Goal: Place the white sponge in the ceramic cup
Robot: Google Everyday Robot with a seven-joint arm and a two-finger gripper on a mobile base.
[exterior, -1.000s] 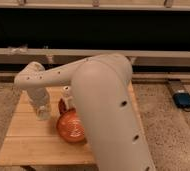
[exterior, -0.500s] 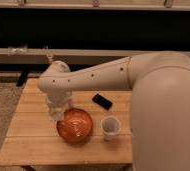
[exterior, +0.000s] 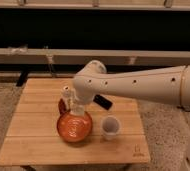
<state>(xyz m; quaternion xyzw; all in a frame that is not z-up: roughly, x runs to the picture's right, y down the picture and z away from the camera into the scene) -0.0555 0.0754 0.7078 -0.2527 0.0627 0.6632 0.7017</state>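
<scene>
As the arm crosses the bench, my gripper hangs at the far rim of the orange bowl; I cannot tell its grip. The ceramic cup stands just right of the bowl; the white sponge I cannot make out.

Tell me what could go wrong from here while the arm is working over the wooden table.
1. The gripper hangs over the orange bowl, not the ceramic cup beside it; anything released now would likely land in the bowl.
2. The small white bottle stands close to the gripper; a sideways move may tip it.
3. The white sponge is not visible, so a grasp cannot be confirmed.
</scene>
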